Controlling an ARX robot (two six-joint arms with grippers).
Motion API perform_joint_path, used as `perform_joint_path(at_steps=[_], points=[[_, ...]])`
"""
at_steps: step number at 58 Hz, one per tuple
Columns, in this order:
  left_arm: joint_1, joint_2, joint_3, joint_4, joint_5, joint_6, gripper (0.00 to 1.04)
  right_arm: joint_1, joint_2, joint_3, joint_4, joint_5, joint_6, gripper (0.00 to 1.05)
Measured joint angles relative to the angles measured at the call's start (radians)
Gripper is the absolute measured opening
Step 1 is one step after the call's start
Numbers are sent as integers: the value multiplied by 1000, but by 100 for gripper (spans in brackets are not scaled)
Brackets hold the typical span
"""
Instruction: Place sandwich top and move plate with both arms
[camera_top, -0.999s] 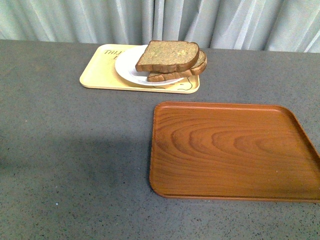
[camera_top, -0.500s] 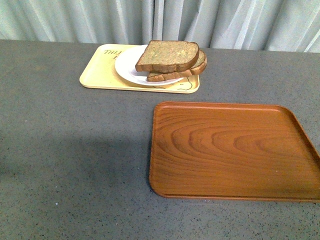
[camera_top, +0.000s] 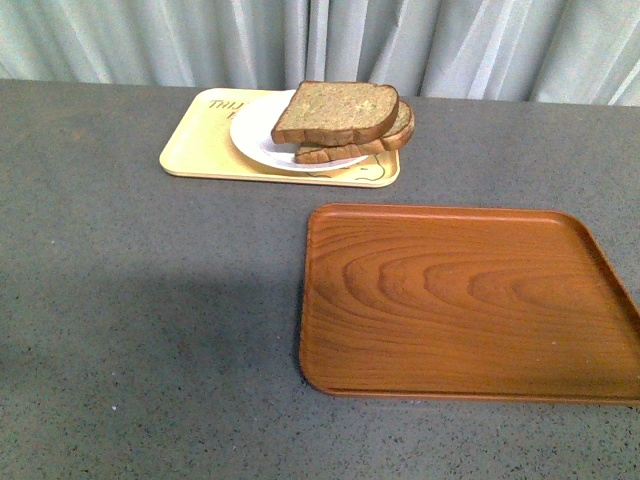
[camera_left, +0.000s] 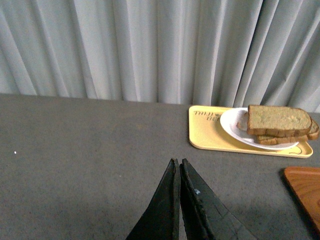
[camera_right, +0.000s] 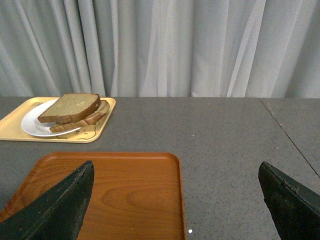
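The sandwich top (camera_top: 335, 110), a speckled brown bread slice, lies on a second slice (camera_top: 385, 140) on the white plate (camera_top: 255, 135). The plate rests on the pale yellow tray (camera_top: 200, 150) at the far side of the table. Neither arm shows in the front view. In the left wrist view my left gripper (camera_left: 177, 162) is shut and empty, well back from the bread (camera_left: 272, 120) and plate (camera_left: 232, 125). In the right wrist view my right gripper (camera_right: 175, 170) is open and empty above the near table, with the bread (camera_right: 70, 107) and plate (camera_right: 32, 125) far off.
A brown wood-grain tray (camera_top: 460, 300) lies near the front right of the grey table (camera_top: 150, 300); it also shows in the right wrist view (camera_right: 115, 195) and left wrist view (camera_left: 305, 185). Grey curtains (camera_top: 320, 40) hang behind the table.
A dark shadow at the table's left front edge still shows in the front view. The bread, plate and trays have not moved.
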Motion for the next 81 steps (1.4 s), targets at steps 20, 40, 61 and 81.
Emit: perform_joint_path(at_steps=[20,40,61,81], points=[[0,-1,0,0,0,0,2,0,0,0,0,0,0,96],[0,-1,0,0,0,0,54,0,0,0,0,0,0,96],[0,-1,0,0,0,2,96,0,0,0,0,0,0,96],[0,-1,0,0,0,2,96,0,0,0,0,0,0,96]])
